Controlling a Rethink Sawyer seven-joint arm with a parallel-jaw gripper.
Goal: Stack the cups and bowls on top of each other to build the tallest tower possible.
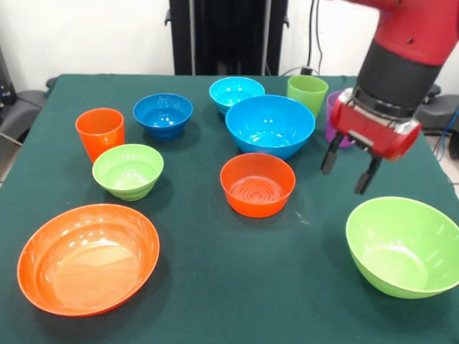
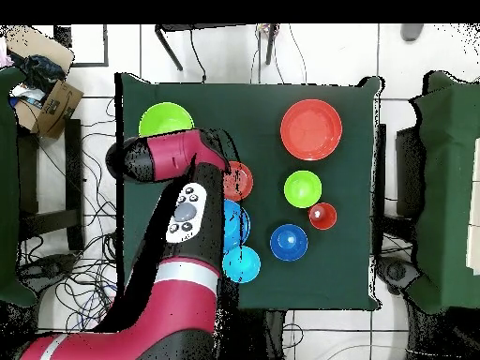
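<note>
- Front view: we see the red and black pincer (image 1: 350, 169) hanging at the right of the frame, its two dark fingers spread apart and pinching nothing.
- Just behind it stands the purple plastic tumbler (image 1: 334, 123), mostly hidden, with the lime green plastic tumbler (image 1: 308, 93) beside it in the upper right.
- We find the orange plastic tumbler (image 1: 100, 132) at the left, near the small lime green bowl (image 1: 128, 170) and the dark blue bowl (image 1: 163, 115).
- Centre frame holds the large light blue bowl (image 1: 270, 125), the small light blue bowl (image 1: 236, 92) behind it and the small orange bowl (image 1: 257, 184) in front of it.
- Lower left: the large orange bowl (image 1: 87, 258). Lower right: the large lime green bowl (image 1: 404, 245).
- Everything stands separately on the dark green bench (image 1: 215, 287); nothing is stacked.
</note>
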